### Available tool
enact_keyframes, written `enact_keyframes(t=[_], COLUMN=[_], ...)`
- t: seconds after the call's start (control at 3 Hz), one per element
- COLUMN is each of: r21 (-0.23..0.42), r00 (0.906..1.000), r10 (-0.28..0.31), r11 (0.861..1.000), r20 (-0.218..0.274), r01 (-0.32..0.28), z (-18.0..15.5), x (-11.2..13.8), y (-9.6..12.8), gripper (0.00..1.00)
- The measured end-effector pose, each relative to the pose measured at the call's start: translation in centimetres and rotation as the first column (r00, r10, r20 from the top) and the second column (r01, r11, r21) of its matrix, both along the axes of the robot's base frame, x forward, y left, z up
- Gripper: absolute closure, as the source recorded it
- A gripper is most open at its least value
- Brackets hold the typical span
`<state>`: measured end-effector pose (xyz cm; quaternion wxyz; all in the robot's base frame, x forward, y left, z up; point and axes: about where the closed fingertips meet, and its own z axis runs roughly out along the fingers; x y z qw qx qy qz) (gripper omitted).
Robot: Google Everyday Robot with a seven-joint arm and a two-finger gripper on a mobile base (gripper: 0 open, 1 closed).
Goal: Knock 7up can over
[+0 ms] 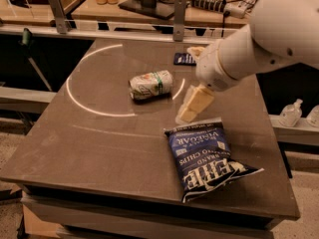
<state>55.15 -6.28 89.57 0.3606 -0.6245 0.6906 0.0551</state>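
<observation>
The 7up can (151, 84) lies on its side on the dark table (99, 143), near the middle, with its white-and-green label facing up. My gripper (188, 109) hangs from the white arm (259, 39) to the right of the can, apart from it, just above the table. Its pale fingers (195, 101) point down and left, over the top edge of the blue chip bag (204, 156). The gripper holds nothing.
The blue chip bag lies at the front right of the table. A small dark flat object (183, 59) lies at the back. A white arc is painted on the table top (84, 106). Bottles (290, 113) stand off the right edge. A rail with posts (179, 11) runs behind.
</observation>
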Motion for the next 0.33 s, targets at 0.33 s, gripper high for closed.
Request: enact_keyframes(t=[0.33], r21=[0.029], r00=[0.9958], r10=[-0.081], r11=[0.996], r20=[0.041], r01=[0.08], z=[1.2], x=[0.89], y=[-2.7], gripper=[0.0])
